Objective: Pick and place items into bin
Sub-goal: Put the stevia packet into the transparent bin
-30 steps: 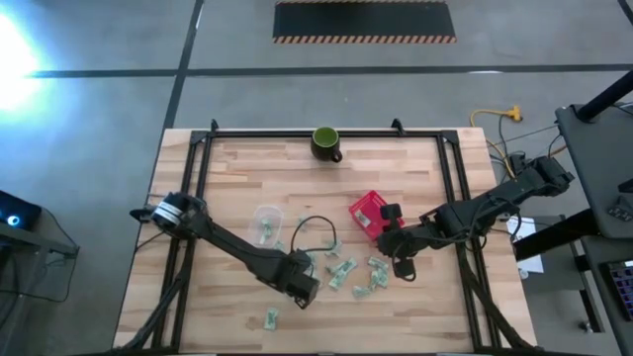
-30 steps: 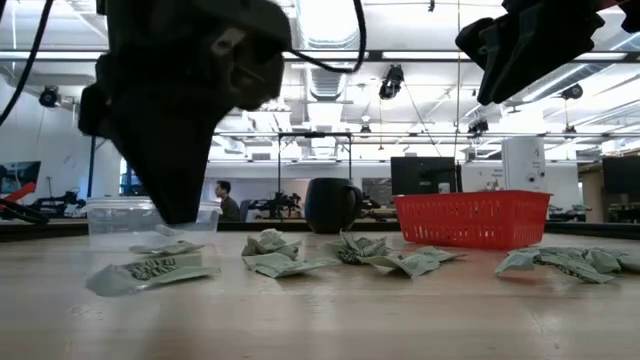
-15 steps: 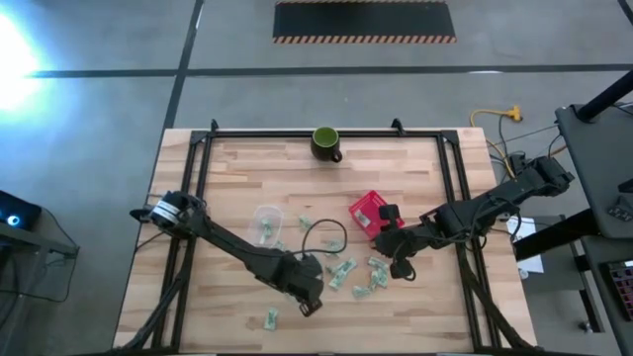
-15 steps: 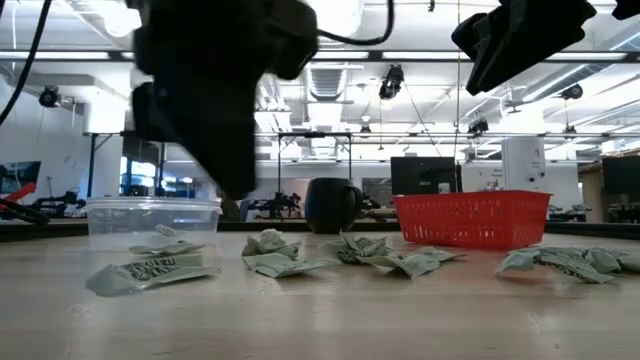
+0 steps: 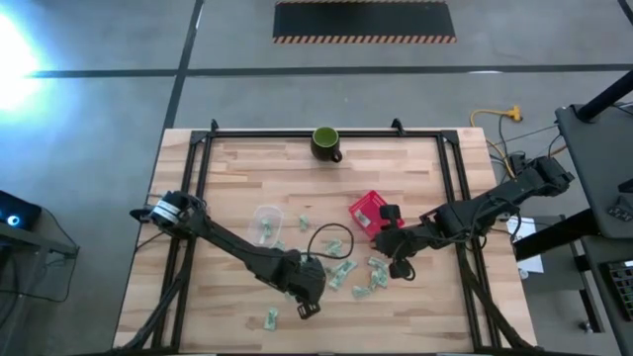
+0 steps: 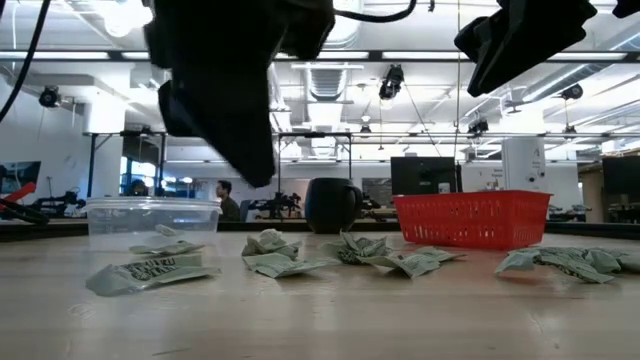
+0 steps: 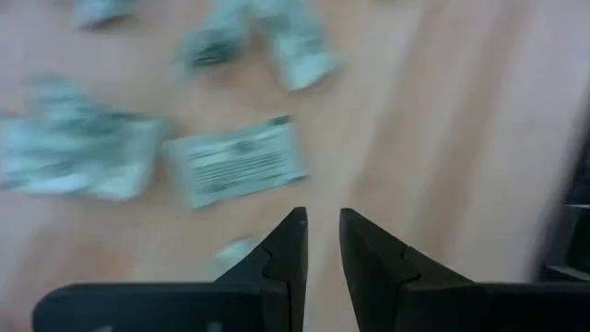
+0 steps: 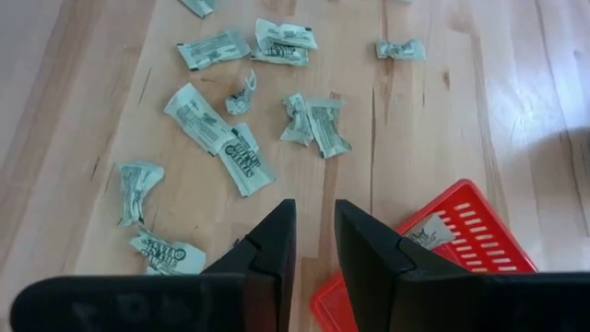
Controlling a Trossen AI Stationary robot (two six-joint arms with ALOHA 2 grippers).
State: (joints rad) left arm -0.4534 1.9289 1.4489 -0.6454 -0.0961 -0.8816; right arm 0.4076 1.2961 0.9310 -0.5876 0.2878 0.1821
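A: Packets (image 5: 348, 273) lie loose on the table (image 5: 237, 178), mostly between the two grippers. Red bin (image 5: 367, 212) sits just beside the right gripper (image 5: 398, 269).

B: Left gripper (image 7: 321, 242)?

A: Jaws nearly together, a thin slit between them, nothing pinched. One flat packet (image 7: 238, 165) lies just ahead of the tips, more crumpled ones beyond. It hangs above the wood, probably lining up on that flat one since it's easiest to pinch.

B: Right one?

A: Right wrist view: jaws close, narrow gap, empty. Packets spread ahead of the tips; bin corner beside one finger (image 8: 369, 254), one packet (image 8: 426, 233) already inside. It's held high by the bin, likely waiting so it stays out of the left arm's way.

B: Other stuff?

A: Clear tub (image 5: 265, 222) behind the left gripper, mug (image 5: 325, 142) well apart at the far edge. One stray packet (image 5: 271, 318) near the front edge.

B: Progress?

A: Early, I'd say. Most packets not binned.
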